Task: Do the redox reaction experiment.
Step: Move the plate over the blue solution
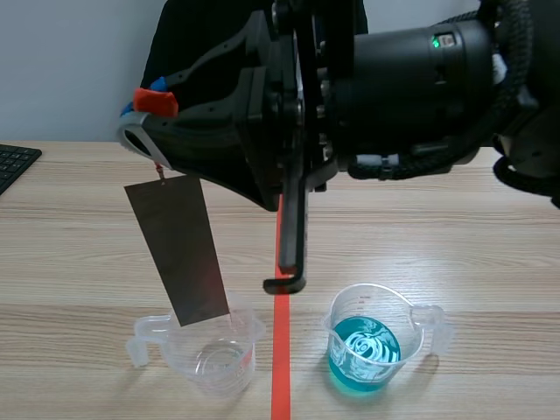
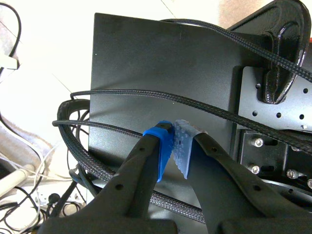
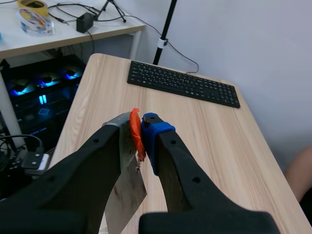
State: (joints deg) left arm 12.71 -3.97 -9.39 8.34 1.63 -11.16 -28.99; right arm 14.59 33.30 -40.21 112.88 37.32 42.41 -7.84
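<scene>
A dark metal strip (image 1: pixel 184 254) hangs tilted from a small orange-tipped clip (image 1: pixel 156 101). My right gripper (image 1: pixel 149 101), reaching across from the right, is shut on that clip. The strip's lower edge is at the mouth of an empty clear beaker (image 1: pixel 210 354). In the right wrist view the orange clip (image 3: pixel 137 132) is pinched between my right gripper's (image 3: pixel 141 131) pads, and the strip (image 3: pixel 126 190) hangs under it. A second beaker (image 1: pixel 372 346) holds blue liquid, right of the red tape line (image 1: pixel 280 385). My left gripper (image 2: pixel 173 146) is shut on nothing, facing a black panel (image 2: pixel 146 53).
A black keyboard (image 1: pixel 13 162) lies at the table's far left edge; it also shows ahead of the right gripper as the keyboard (image 3: pixel 185 84). Braided cables (image 2: pixel 122 92) cross the black panel. The right arm's body (image 1: pixel 394 87) fills the upper scene.
</scene>
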